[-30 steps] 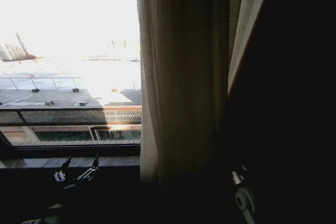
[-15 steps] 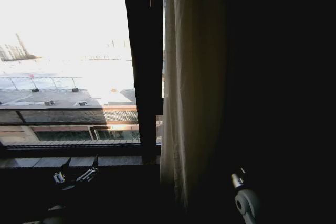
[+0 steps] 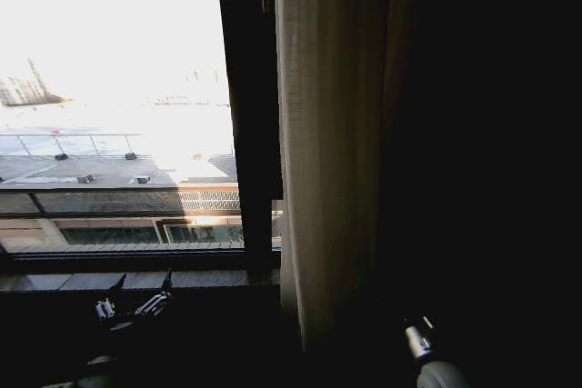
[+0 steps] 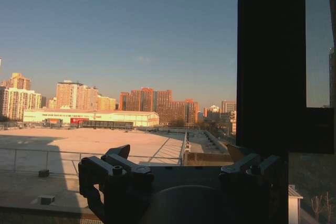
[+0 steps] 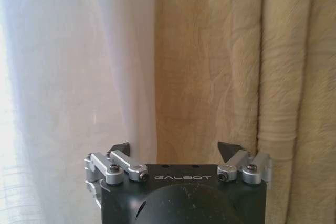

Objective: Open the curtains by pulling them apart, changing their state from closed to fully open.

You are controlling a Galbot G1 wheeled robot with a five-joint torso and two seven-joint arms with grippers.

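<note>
Head view has the curtains (image 3: 323, 161) gathered right of centre, hanging beside the black window frame bar (image 3: 247, 115), with bare glass and rooftops (image 3: 100, 170) to the left. Low by the sill (image 3: 127, 281), the left pincer (image 3: 135, 302) sits spread, holding nothing. Right wrist view shows the right pincer (image 5: 176, 150) spread wide, facing the pleated fabric of the curtains (image 5: 210, 66), gripping nothing.
</note>
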